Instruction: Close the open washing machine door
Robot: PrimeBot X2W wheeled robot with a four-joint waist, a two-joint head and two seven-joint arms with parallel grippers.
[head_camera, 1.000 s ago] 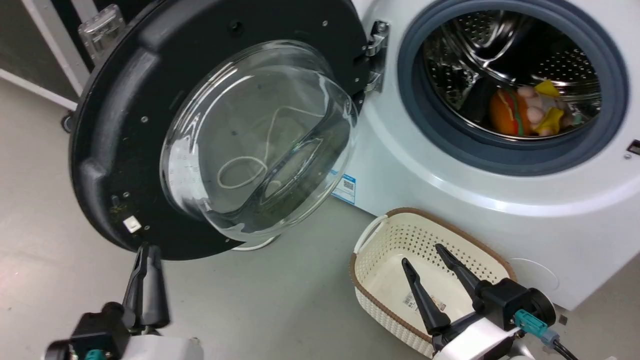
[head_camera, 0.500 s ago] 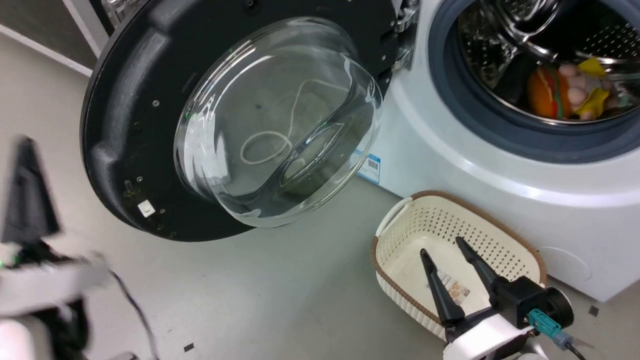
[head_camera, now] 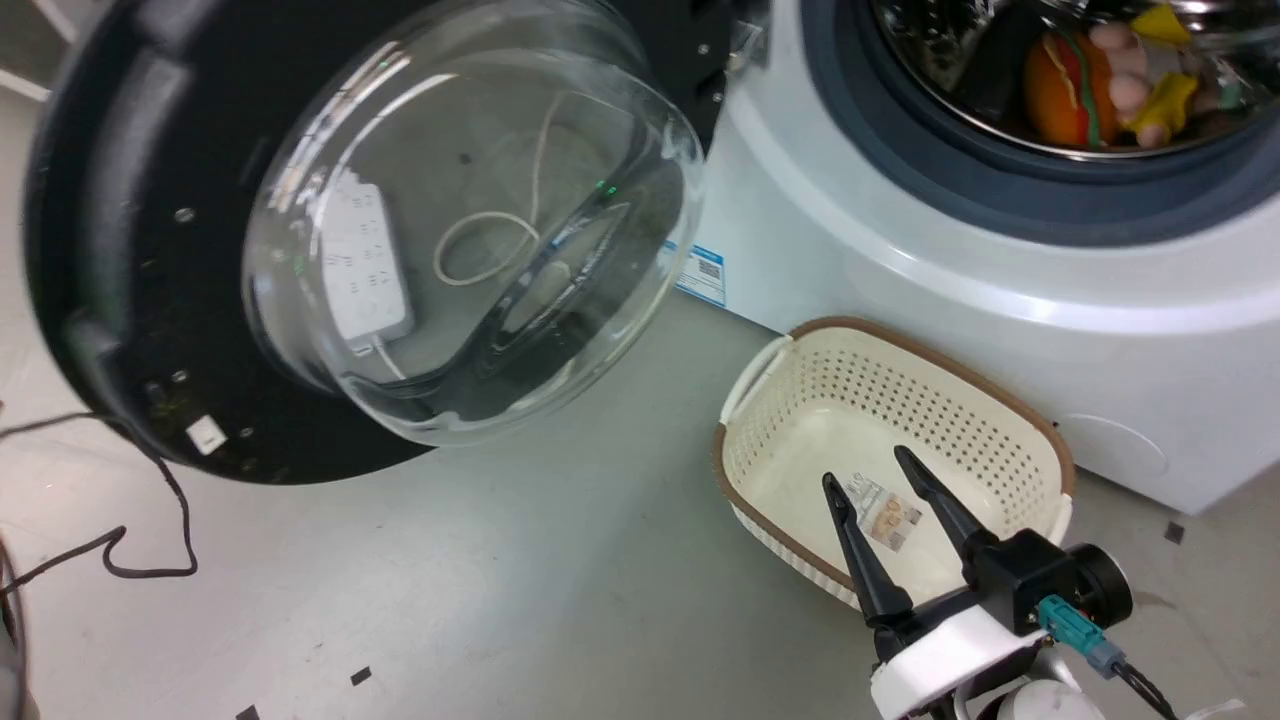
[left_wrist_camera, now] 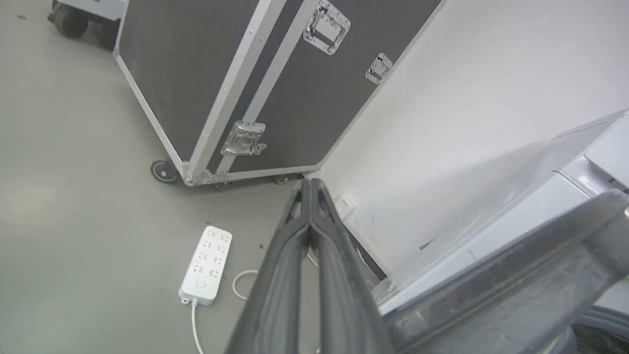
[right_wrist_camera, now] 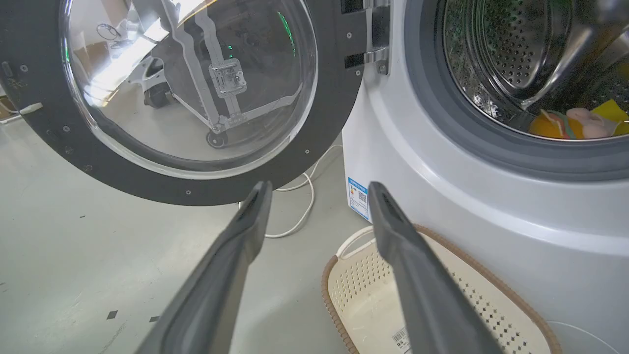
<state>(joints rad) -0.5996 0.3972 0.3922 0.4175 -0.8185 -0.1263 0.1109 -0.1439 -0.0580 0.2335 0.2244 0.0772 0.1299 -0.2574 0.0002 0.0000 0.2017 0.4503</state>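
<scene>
The washing machine door [head_camera: 120,220] hangs open to the left of the white washing machine [head_camera: 900,250]; it is a black ring around a bulging glass window [head_camera: 460,220]. The right wrist view shows the door [right_wrist_camera: 329,123] hinged beside the machine's [right_wrist_camera: 442,187] porthole. My left gripper [left_wrist_camera: 309,183] is shut on nothing and stands behind the door's outer side, with the door's rim [left_wrist_camera: 491,295] close at its lower right; I cannot tell whether they touch. My right gripper [head_camera: 865,467] is open over the basket, its fingers [right_wrist_camera: 245,231] spread and empty.
A cream perforated basket [head_camera: 1010,430] sits on the floor against the machine's front. Soft toys [head_camera: 1090,70] lie in the drum. A dark flight case [left_wrist_camera: 221,73] on wheels and a white power strip [left_wrist_camera: 206,263] are behind the door. A black cable [head_camera: 150,540] trails at left.
My left gripper has shut, swung from under the door's lower edge off to the left, and left the head view. The head camera has shifted. The right gripper stays open over the basket.
</scene>
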